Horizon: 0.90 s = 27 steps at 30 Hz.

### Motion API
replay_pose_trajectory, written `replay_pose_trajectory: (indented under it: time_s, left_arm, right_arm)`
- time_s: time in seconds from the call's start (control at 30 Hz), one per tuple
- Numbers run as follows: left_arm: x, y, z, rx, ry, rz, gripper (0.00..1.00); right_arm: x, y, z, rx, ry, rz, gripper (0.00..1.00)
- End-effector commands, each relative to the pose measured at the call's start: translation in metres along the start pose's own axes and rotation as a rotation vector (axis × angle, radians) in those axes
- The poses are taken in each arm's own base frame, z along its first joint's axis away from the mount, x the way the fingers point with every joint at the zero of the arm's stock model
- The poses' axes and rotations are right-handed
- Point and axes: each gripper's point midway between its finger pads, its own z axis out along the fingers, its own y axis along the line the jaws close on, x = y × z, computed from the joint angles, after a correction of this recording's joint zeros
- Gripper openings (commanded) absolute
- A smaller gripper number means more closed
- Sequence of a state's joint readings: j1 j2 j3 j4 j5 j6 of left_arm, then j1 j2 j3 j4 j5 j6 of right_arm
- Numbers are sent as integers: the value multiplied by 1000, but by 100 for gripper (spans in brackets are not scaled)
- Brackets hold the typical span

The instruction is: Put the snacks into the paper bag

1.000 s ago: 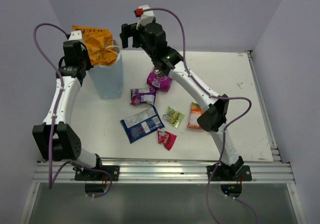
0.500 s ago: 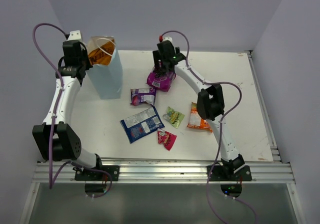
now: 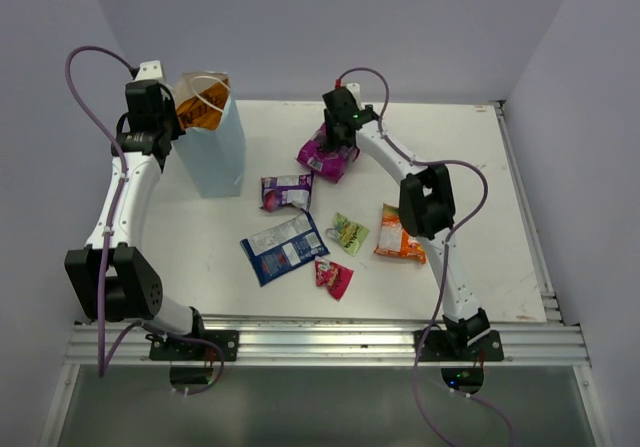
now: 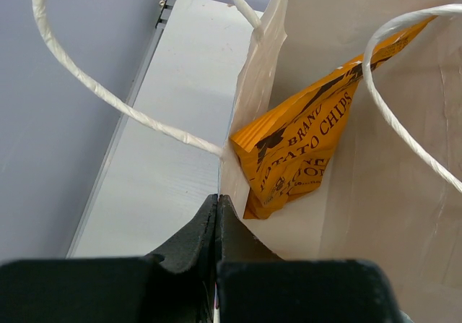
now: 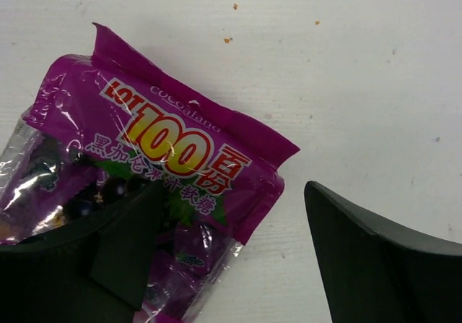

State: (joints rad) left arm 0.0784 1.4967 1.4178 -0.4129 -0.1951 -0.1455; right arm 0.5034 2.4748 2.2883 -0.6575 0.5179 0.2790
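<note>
While the left gripper (image 4: 218, 209) pinches the near wall of the paper bag (image 4: 346, 214) with its 2 fingers pressed together, the right gripper (image 5: 227, 211) hangs low over a magenta packet (image 5: 137, 157) with its fingers spread wide. 1 finger sits over the packet's clear lower part and the other over bare table (image 5: 361, 84) beside it.

The bag stands upright at the far left of the table. A big orange packet (image 4: 299, 146) is already inside, leaning slantwise against the wall. 6 packets lie outside it: the magenta one, a purple packet (image 3: 285, 192), a blue-and-white packet (image 3: 285, 247), a green-yellow packet (image 3: 350, 233), an orange-and-white packet (image 3: 392, 235) and a red packet (image 3: 334, 278).

The likeliest trouble is the grasp. The fingers straddle only 1 end of the magenta packet, so closing may catch just the thin sealed edge, and slick foil could slide out on the lift. A finger landing on top of the packet would press it flat rather than pick it up.

Held by a corner, the packet would dangle and could snag the bag's rim or a cord handle (image 4: 123, 106). The orange packet leaning inside the bag may also block it. With only 1 wall pinched, a knock could fold the mouth shut or tip the bag.
</note>
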Motion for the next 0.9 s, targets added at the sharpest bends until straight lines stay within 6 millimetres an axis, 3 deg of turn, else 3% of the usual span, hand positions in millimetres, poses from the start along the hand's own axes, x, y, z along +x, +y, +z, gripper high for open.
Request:
replay_pose_trajectory:
  time_s: [0.0, 0.13, 0.33, 0.4, 0.5, 0.67, 0.8, 0.87]
  left_arm:
    - [-11, 5, -5, -7, -30, 4, 0]
    - [-12, 5, -6, -8, -31, 8, 0]
    - [-13, 4, -7, 0, -35, 3, 0]
    - [-13, 3, -7, 8, -39, 0, 0]
    - [-13, 1, -8, 19, -38, -1, 0]
    - [-13, -1, -8, 30, -40, -3, 0]
    - [-13, -4, -8, 42, -39, -7, 0]
    - [-12, -5, -8, 48, -37, -8, 0]
  right_arm:
    - [41, -9, 3, -14, 158, -28, 80]
    - [71, 9, 11, -141, 290, 14, 48]
    - [106, 3, 13, -185, 418, 49, 11]
    - [113, 2, 11, -199, 438, 50, 1]
    - [113, 6, 8, -233, 436, 41, 0]
    - [63, 4, -18, -272, 319, 42, 0]
    - [-17, 4, -63, -301, 130, 49, 0]
    - [-47, 5, -87, -319, 49, 57, 0]
